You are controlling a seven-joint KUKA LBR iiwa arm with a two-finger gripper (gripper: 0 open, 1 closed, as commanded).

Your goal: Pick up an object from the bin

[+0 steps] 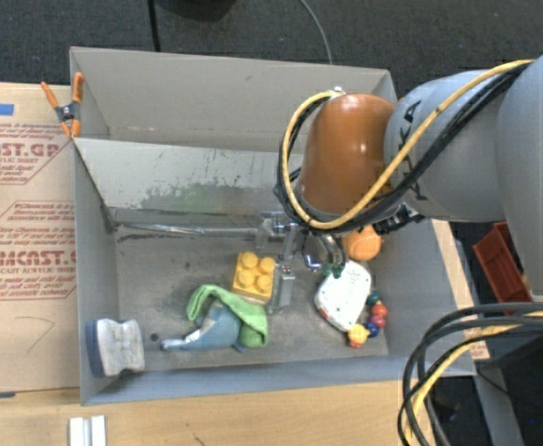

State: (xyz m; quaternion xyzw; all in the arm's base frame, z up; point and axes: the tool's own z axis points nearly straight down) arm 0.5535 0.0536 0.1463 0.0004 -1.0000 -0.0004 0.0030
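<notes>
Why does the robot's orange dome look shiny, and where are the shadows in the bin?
Camera view: the orange dome catches light as a soft sheen; faint shadow lies on the bin floor beside the end effector and under the green cloth.

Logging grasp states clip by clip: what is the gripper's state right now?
Gripper: cannot be told whether open or shut; it is down in the bin, just right of the yellow studded brick.

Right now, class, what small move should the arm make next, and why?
Probably a slight shift over the yellow block: the end effector sits at its edge, not above its middle, with the white toy on the other side, so the block looks nearest.
</notes>
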